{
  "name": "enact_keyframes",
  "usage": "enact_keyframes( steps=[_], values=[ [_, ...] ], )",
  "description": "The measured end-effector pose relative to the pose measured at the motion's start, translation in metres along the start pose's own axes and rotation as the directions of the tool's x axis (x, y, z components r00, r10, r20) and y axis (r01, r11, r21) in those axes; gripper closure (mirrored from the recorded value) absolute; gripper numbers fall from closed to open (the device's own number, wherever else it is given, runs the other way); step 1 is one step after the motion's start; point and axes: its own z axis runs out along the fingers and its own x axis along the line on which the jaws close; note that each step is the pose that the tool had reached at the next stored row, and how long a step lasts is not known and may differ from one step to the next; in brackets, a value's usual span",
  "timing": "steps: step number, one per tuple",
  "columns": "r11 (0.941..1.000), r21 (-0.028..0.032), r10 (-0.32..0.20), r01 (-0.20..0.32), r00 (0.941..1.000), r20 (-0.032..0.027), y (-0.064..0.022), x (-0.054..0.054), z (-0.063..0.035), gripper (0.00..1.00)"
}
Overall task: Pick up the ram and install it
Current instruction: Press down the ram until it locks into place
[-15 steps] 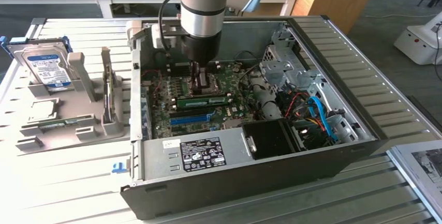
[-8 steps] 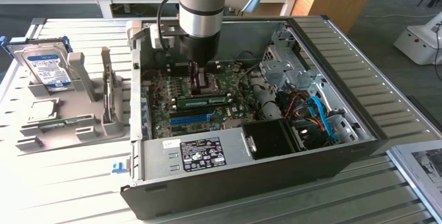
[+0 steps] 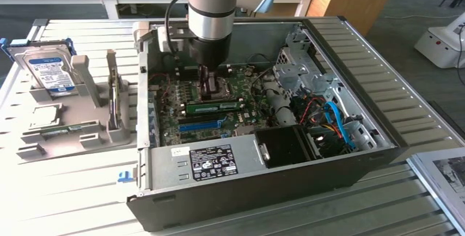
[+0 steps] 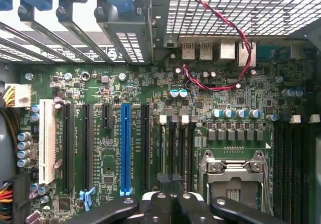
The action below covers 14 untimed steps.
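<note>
The ram [image 3: 214, 106], a narrow green stick with dark chips, stands on edge along a slot of the green motherboard [image 3: 174, 94] inside the open computer case. My gripper [image 3: 209, 89] hangs straight down over the board, just behind the ram and apart from it. Its black fingers are shut with nothing between them. In the wrist view the gripper [image 4: 170, 200] is closed above the motherboard [image 4: 100, 83], between the long blue slot [image 4: 125, 148] and the metal processor socket [image 4: 233, 171]. Narrow dark slots [image 4: 175, 148] with white latches lie just past the fingertips.
The case walls [image 3: 363, 100] surround the board. A grey power supply [image 3: 210, 162], a fan block [image 3: 287, 143] and red and blue cables [image 3: 330, 116] crowd the near and right side. A grey fixture [image 3: 73, 132] at the exterior view's left holds a hard drive [image 3: 51, 70].
</note>
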Motion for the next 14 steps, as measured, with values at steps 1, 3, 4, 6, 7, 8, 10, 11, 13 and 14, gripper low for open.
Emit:
enact_keyframes(
  steps=[1, 3, 4, 6, 7, 8, 10, 11, 13, 14],
  values=[
    [1.0, 0.0, 0.0, 0.0, 1.0, 0.0, 0.0, 0.0, 0.0006, 0.9],
    [1.0, -0.0001, 0.0, 0.0, 1.0, -0.0001, 0.0001, 0.0, 0.0019, 0.9],
    [1.0, -0.0001, 0.0, 0.0, 1.0, 0.0, 0.0001, 0.0, 0.0026, 0.9],
    [1.0, 0.0, 0.0, 0.0, 1.0, -0.0001, 0.0001, 0.0, 0.0041, 0.9],
    [1.0, 0.0, 0.0, 0.0, 1.0, 0.0, 0.0001, 0.0, 0.0049, 0.9],
    [1.0, 0.0, 0.0, 0.0, 1.0, 0.0, 0.0, 0.0, 0.0057, 0.9],
    [1.0, 0.0, 0.0, 0.0, 1.0, 0.0, 0.0, 0.0001, 0.0075, 0.9],
    [1.0, 0.0, 0.0, 0.0, 1.0, 0.0, 0.0, 0.0001, 0.0083, 0.9],
    [1.0, 0.0, 0.0, 0.0, 1.0, 0.0, 0.0, 0.0001, 0.0098, 0.9],
    [1.0, -0.0001, 0.0, 0.0, 1.0, 0.0, 0.0, 0.0001, 0.0105, 0.9]
  ],
)
